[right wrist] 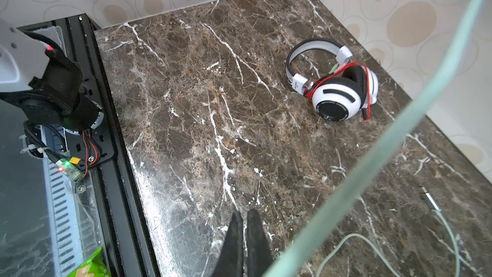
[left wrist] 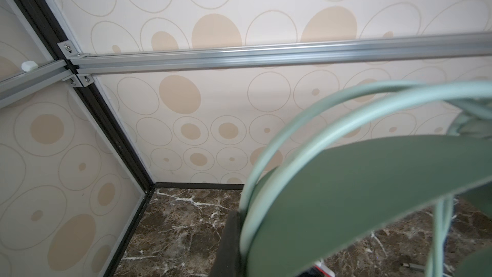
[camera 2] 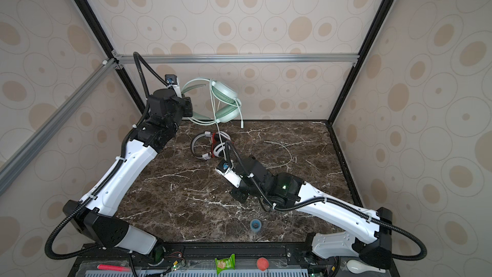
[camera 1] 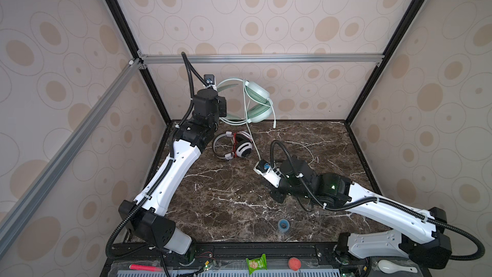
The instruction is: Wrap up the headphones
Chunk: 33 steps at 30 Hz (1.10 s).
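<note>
Both top views show the left arm reared up by the back wall, its left gripper (camera 1: 222, 109) clamped on the headband of the mint green headphones (camera 1: 257, 99), which hang clear of the marble table (camera 1: 213, 209). Their pale cable (camera 1: 252, 137) runs down to the wrist of the low-stretched right arm. The right gripper (right wrist: 243, 221) is closed, with nothing seen between its tips. The white-and-black headphones (camera 1: 243, 147) lie on the table.

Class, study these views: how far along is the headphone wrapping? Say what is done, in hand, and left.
Done, apparently: the white-and-black headphones lie on the table with the red cable wound around them. In hand: the left gripper holds the mint green headphones aloft; their pale cable runs down past the shut right gripper. Left: that cable, partly loose on the table, needs winding.
</note>
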Tool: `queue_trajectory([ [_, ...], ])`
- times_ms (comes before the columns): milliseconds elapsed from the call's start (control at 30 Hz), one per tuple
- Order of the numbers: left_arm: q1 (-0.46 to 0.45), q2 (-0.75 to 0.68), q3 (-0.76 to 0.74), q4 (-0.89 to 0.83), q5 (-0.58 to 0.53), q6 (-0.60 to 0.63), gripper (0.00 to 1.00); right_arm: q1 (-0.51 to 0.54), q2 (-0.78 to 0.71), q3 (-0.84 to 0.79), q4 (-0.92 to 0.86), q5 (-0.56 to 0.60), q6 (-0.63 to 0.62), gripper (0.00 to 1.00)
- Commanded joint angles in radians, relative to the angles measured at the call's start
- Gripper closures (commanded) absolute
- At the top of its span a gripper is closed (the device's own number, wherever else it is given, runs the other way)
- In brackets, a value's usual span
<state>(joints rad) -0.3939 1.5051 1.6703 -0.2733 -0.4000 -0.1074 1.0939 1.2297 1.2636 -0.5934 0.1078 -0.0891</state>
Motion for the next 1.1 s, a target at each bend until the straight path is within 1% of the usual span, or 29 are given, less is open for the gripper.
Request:
queue_trajectory([
  [0,-0.008,-0.044,-0.028,0.115,-0.073,0.072,1.0,0.013,0.04,0.101,-0.119,0.061,-0.081,1.0],
  [67,-0.024,-0.054,-0.065,0.114,-0.086,0.121,1.0,0.014,0.069,0.168,-0.16,0.085,-0.109,1.0],
  [167,-0.053,-0.081,-0.145,0.121,-0.077,0.205,1.0,0.013,0.131,0.282,-0.233,0.134,-0.146,1.0],
  [267,-0.074,-0.117,-0.207,0.088,-0.033,0.245,1.0,0.008,0.206,0.402,-0.319,0.17,-0.193,1.0],
  [300,-0.081,-0.13,-0.225,0.071,-0.003,0.257,1.0,-0.001,0.233,0.441,-0.345,0.178,-0.2,1.0],
  [367,-0.097,-0.156,-0.254,0.034,0.038,0.275,1.0,-0.036,0.267,0.499,-0.376,0.169,-0.199,1.0],
  [467,-0.126,-0.201,-0.293,-0.032,0.09,0.295,1.0,-0.109,0.291,0.543,-0.37,0.118,-0.179,1.0],
  [600,-0.152,-0.284,-0.367,-0.092,0.105,0.293,1.0,-0.208,0.334,0.626,-0.377,0.057,-0.147,1.0],
  [667,-0.157,-0.324,-0.397,-0.118,0.126,0.285,1.0,-0.23,0.363,0.669,-0.385,0.059,-0.149,1.0],
  [833,-0.157,-0.397,-0.436,-0.182,0.244,0.257,1.0,-0.27,0.453,0.795,-0.446,0.084,-0.145,1.0],
  [967,-0.158,-0.44,-0.45,-0.204,0.313,0.215,1.0,-0.312,0.487,0.827,-0.46,0.095,-0.107,1.0],
  [1067,-0.157,-0.477,-0.467,-0.197,0.365,0.169,1.0,-0.38,0.486,0.812,-0.451,0.022,-0.057,1.0],
])
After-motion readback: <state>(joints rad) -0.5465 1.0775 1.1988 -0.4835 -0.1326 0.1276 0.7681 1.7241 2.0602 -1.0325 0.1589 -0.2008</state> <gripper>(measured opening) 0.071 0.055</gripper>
